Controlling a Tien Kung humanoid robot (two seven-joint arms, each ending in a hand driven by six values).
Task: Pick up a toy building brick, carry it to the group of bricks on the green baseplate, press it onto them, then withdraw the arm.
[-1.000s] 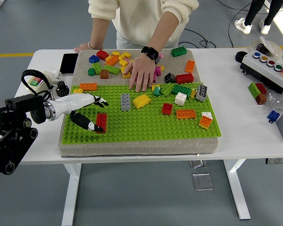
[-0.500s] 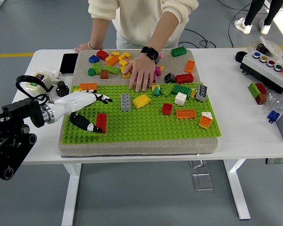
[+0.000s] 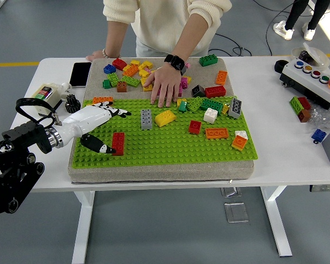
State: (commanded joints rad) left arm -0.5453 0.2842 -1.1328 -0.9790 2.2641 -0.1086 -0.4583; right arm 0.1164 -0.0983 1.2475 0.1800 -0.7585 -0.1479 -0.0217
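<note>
Reaching in from the left edge, the left hand (image 3: 96, 129) lay over the near-left part of the green baseplate (image 3: 165, 147), its white palm facing down. The fingers (image 3: 116, 112) were extended toward the middle of the plate and the dark thumb (image 3: 97, 145) pointed right, its tip touching or just beside the red brick (image 3: 118, 143); the hand was spread, with nothing clamped in it. That red brick stood on the studs apart from the others. Farther in sat a grey brick (image 3: 147, 119) and a yellow sloped brick (image 3: 165, 117), then a red square brick (image 3: 195, 127) and an orange flat brick (image 3: 216, 133) to the right. Beyond these, a person's hand (image 3: 164, 86) rested palm-down among the crowded loose bricks (image 3: 133, 74) at the far edge of the plate. A phone (image 3: 80, 74) lay on the white table (image 3: 280, 143) at far left.
</note>
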